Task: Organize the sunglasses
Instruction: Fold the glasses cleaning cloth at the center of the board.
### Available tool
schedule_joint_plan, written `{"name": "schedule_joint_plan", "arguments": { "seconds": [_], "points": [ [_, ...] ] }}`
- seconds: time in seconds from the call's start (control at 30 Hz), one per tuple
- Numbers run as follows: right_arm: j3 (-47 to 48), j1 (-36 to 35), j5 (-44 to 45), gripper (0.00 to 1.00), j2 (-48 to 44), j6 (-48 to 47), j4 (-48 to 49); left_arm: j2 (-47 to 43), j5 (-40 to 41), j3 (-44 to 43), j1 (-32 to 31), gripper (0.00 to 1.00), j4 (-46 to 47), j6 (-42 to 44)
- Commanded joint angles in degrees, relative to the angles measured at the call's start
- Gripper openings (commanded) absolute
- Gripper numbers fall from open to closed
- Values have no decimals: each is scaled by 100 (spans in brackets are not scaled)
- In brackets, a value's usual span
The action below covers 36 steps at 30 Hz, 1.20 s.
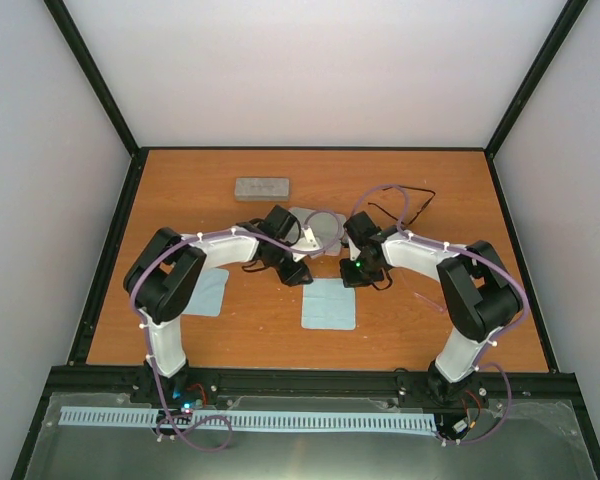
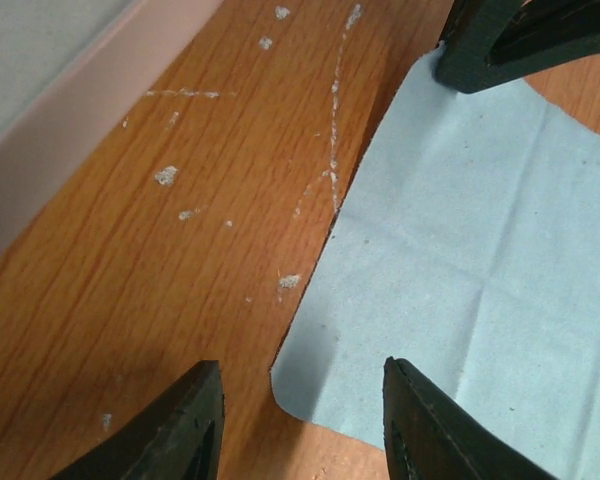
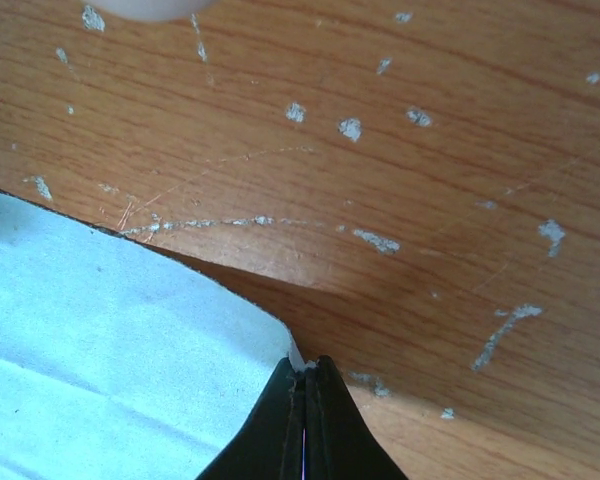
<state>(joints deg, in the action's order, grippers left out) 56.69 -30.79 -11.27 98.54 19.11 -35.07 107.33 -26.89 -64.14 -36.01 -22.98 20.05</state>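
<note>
The sunglasses (image 1: 427,203), thin and black, lie at the back right of the table, apart from both grippers. A light-blue cloth (image 1: 329,305) lies flat in the middle. My right gripper (image 3: 305,365) is shut on the cloth's (image 3: 100,340) corner, which pokes out between its fingertips. My left gripper (image 2: 302,372) is open just above the table, its jaws astride another corner of the same cloth (image 2: 460,270). In the left wrist view the right gripper (image 2: 500,45) sits at the cloth's far corner. From above, the left gripper (image 1: 302,275) and the right gripper (image 1: 355,277) are at opposite ends of the cloth's far edge.
A pale pink case (image 1: 315,230) lies just behind the two grippers, and its edge (image 2: 40,130) shows in the left wrist view. A grey case (image 1: 262,188) sits further back on the left. A second light-blue cloth (image 1: 208,292) lies by the left arm.
</note>
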Motion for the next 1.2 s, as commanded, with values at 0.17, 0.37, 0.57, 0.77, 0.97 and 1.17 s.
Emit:
{"name": "schedule_joint_plan", "arguments": {
  "seconds": [0.17, 0.37, 0.57, 0.77, 0.97, 1.17],
  "points": [
    [179, 46, -27, 3, 75, -40, 9, 195, 468, 108, -132, 42, 108, 110],
    [205, 46, -51, 3, 105, -53, 0, 258, 533, 197, -173, 39, 142, 104],
    [188, 47, -70, 3, 130, -46, 0, 278, 463, 232, -263, 30, 98, 95],
    [210, 46, -93, 3, 163, -38, 17, 167, 452, 411, -318, 26, 36, 110],
    [259, 47, -95, 3, 205, -55, 14, 147, 630, 540, -328, 1, 34, 174],
    [272, 51, -85, 3, 159, -73, 56, 77, 808, 497, -322, 0, 86, 170]
  ]
}}
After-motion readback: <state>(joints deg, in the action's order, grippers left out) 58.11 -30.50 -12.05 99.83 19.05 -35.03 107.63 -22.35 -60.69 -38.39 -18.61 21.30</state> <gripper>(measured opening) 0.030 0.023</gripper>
